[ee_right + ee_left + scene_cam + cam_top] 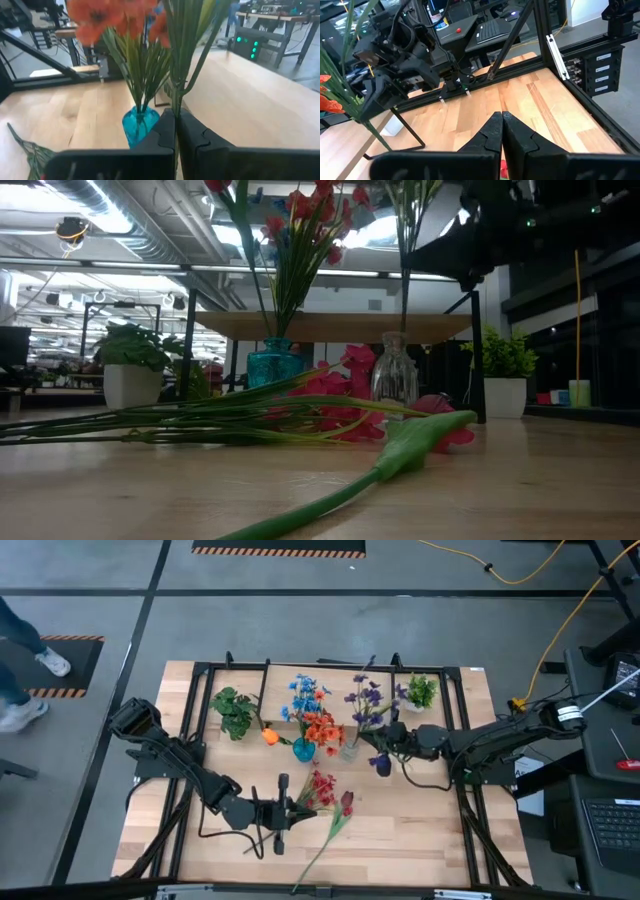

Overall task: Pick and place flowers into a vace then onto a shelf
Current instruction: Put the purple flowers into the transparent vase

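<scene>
Lying flat, red-bloomed flowers [322, 792] below empty left gripper [284, 805]; right gripper [381, 743] together.

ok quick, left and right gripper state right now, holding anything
left gripper: shut, holding nothing.
right gripper: shut on the green stems of the purple flowers.

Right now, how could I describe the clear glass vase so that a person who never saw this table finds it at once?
Start at the low wooden shelf that stands at the far edge of the table. Two vases stand side by side in front of it near the middle. The clear glass vase is the colourless one holding purple flowers, on the right arm's side; its neighbour, the teal vase, holds orange and blue blooms.
</scene>
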Motion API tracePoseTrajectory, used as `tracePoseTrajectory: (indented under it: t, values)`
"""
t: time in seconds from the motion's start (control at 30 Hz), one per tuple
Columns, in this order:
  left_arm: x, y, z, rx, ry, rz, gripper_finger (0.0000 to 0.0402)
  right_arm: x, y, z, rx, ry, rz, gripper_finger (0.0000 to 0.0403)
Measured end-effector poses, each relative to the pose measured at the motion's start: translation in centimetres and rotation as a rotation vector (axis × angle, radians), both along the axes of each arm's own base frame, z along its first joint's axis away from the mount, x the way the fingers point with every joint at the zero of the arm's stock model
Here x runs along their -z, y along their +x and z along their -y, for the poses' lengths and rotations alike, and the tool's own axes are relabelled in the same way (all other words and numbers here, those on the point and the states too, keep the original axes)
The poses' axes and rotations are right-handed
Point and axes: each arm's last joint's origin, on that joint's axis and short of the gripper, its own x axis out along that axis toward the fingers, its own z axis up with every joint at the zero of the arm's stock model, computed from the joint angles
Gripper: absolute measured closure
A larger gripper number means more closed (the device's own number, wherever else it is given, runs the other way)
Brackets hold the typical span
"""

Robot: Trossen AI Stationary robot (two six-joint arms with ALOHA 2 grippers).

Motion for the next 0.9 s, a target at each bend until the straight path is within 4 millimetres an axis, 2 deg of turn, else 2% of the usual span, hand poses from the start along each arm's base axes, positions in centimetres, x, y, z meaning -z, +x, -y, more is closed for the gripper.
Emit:
tracePoseTrajectory:
  t: [0.9]
  values:
    - [0.0,0.0,0.0,0.001,0.001,-0.001,0.0396,1.2,0.4,0.0,-0.015,-0.073,-0.106,0.0396]
